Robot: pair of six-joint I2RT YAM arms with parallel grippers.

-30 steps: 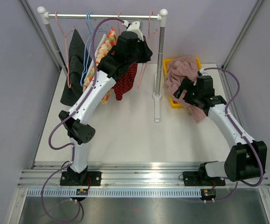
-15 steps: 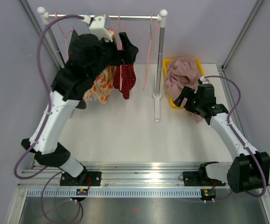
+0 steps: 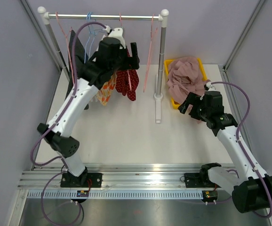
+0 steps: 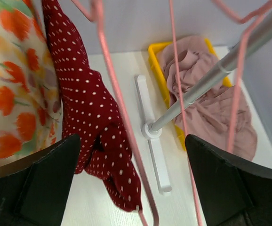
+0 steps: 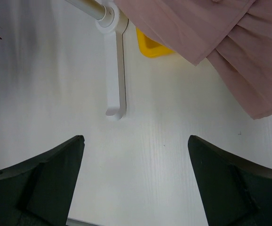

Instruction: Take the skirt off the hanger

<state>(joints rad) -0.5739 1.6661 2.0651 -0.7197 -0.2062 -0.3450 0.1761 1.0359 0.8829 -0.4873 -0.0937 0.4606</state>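
A red polka-dot skirt (image 3: pixel 126 82) hangs from a pink hanger (image 3: pixel 120 21) on the rack rail (image 3: pixel 103 16). My left gripper (image 3: pixel 134 54) is open just right of the skirt's top, holding nothing. In the left wrist view the skirt (image 4: pixel 91 113) sits by the left finger, and the pink hanger wire (image 4: pixel 122 108) runs down between the wide-apart fingers of this gripper (image 4: pixel 132 150). My right gripper (image 3: pixel 188 104) is open over the table beside the yellow bin (image 3: pixel 172 104). In its wrist view only bare table lies between the fingers of the right gripper (image 5: pixel 136 146).
An orange floral garment (image 3: pixel 105 89) and a dark one (image 3: pixel 77 52) hang left of the red skirt. An empty pink hanger (image 3: pixel 150 47) hangs by the rack post (image 3: pixel 161 61), whose white foot (image 3: pixel 158 110) lies on the table. A pink garment (image 3: pixel 185 75) fills the bin.
My left gripper was shut at the red skirt; it has opened and moved beside the hanger, and the skirt hangs loose. My right arm drew back toward the near right.
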